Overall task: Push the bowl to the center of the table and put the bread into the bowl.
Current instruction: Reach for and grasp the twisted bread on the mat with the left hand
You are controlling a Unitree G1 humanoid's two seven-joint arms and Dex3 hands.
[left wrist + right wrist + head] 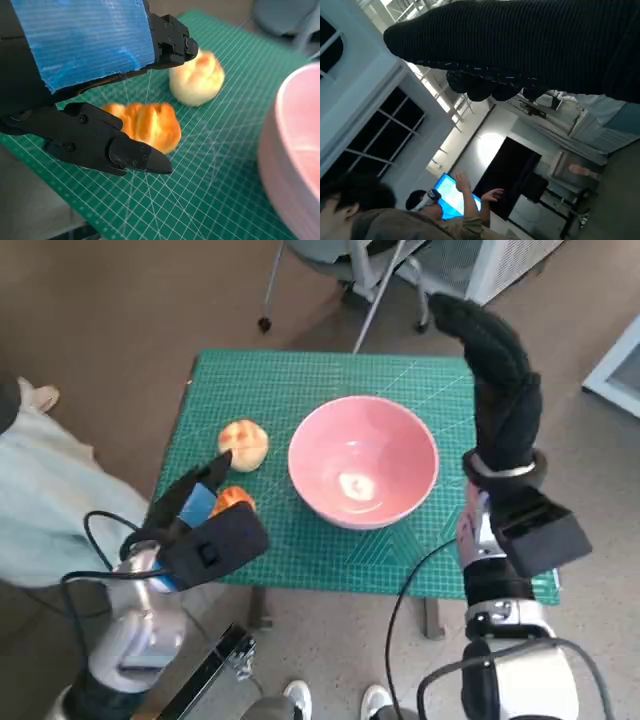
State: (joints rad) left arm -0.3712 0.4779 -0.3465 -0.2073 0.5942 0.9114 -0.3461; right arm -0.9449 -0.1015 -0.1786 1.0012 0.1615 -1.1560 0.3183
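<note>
The left hand [100, 100] hovers over the orange bread [145, 125], fingers spread, holding nothing; only its wrist view shows that gap. Beyond lies a pale bun [243, 444], beside the pink bowl [363, 461] mid-table. The right hand [500, 380] is raised, empty, fingers extended.
</note>
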